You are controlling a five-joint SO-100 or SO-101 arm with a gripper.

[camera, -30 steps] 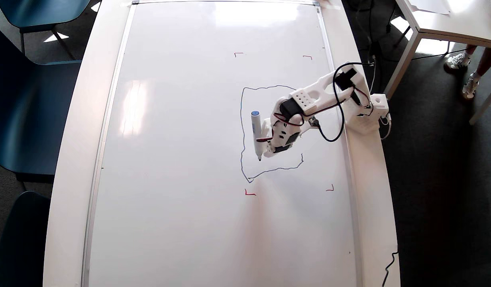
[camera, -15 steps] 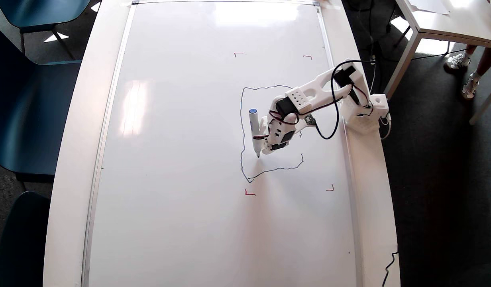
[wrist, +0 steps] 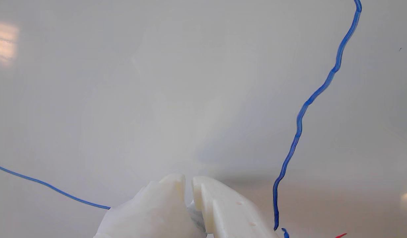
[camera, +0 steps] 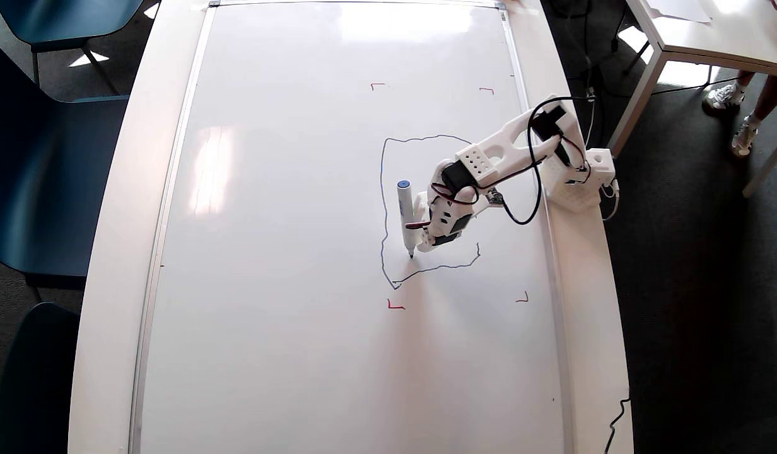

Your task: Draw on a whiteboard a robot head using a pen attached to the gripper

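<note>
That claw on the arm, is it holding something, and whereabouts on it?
The pen is fixed alongside the gripper, attached at its lower half; the closed jaws themselves clamp nothing visible.

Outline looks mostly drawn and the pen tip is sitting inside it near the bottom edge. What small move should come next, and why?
Probably start a small square where the pen stands. In the overhead view the robot head is only a wobbly outline with no features seen inside it, and the tip held beside the claw looks to be at the whiteboard just inside the lower-left corner.
</note>
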